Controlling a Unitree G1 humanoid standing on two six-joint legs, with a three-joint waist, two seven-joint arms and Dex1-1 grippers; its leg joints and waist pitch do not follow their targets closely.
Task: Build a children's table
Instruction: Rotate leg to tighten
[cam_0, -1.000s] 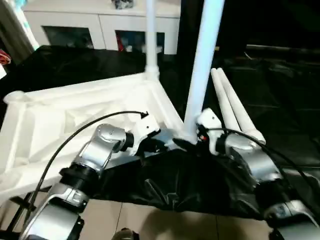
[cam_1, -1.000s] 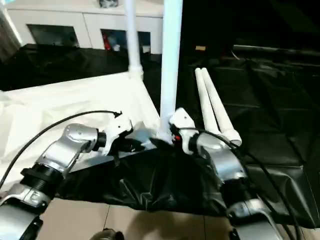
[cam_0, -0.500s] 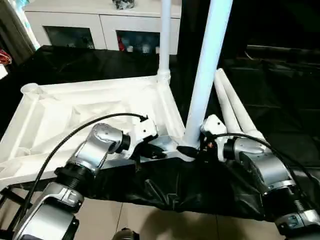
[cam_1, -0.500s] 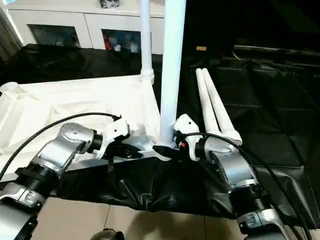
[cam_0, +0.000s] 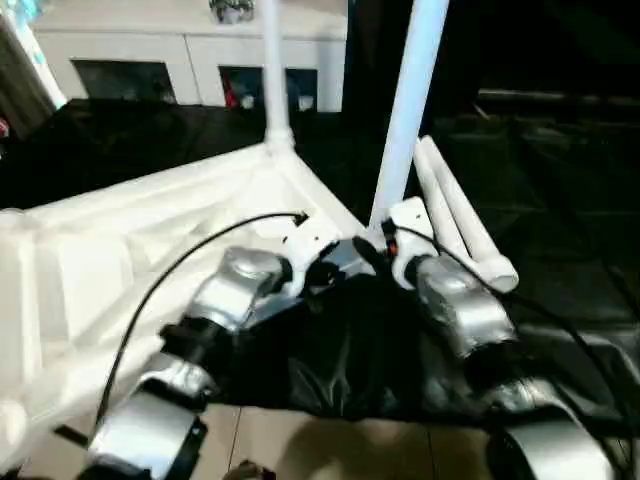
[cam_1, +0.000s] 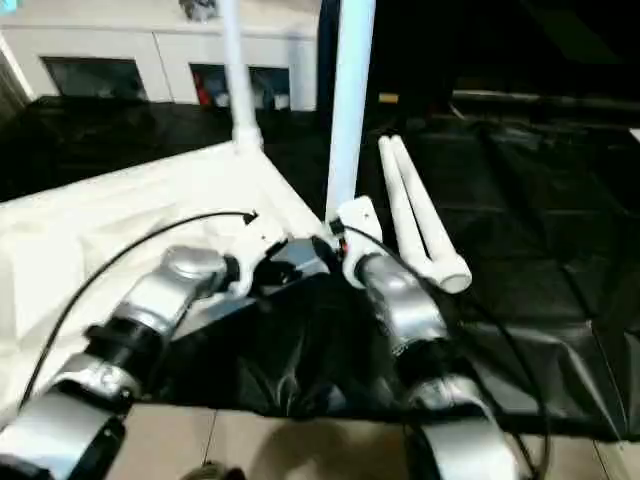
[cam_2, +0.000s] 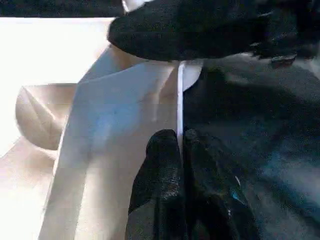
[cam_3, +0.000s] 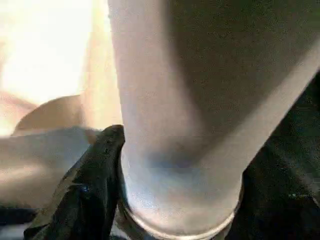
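Observation:
The white tabletop (cam_0: 120, 250) lies upside down on the black work table. One leg (cam_0: 272, 90) stands upright in its far corner socket. A second leg (cam_0: 405, 110) stands in the near corner socket. Two more legs (cam_0: 455, 215) lie side by side to the right. My left gripper (cam_2: 179, 136) is shut on the thin rim of the tabletop next to the near corner. My right gripper (cam_0: 378, 248) is at the foot of the near leg, with one finger (cam_3: 97, 170) pressed against it. The other finger is hidden behind the leg.
The black-covered work table (cam_0: 560, 260) stretches to the right, and its cloth (cam_0: 350, 370) hangs in folds over the front edge below my grippers. A white cabinet (cam_0: 150, 50) stands behind. Tan floor (cam_0: 330, 450) lies below the edge.
The camera has shifted, so the whole picture has moved. My right gripper's fingers have drawn in around the near leg's foot. The left gripper stays on the rim.

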